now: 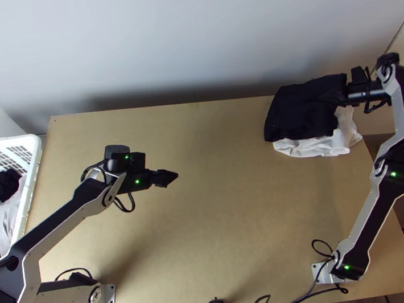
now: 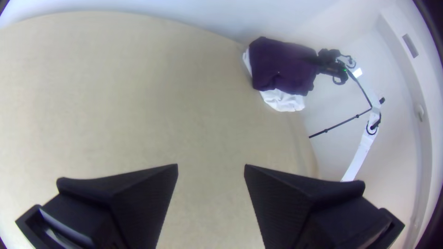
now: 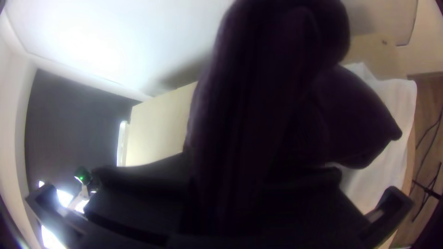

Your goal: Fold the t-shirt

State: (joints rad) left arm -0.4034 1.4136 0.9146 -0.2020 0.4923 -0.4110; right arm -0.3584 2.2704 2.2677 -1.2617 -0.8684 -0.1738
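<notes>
One dark shirt (image 1: 298,111) is held up in a compact bundle over white cloth (image 1: 304,148) at the far right corner of the table (image 1: 209,225). My right pincer (image 3: 263,166) grips it by its outer side, fabric bunched thick between the fingers; my left pincer (image 2: 211,165) stands wide and empty, well apart from it. I judge the folding nearly finished, though I can't count the layers. What remains, I think, is letting go, settling that gripped side flat and backing away.
</notes>
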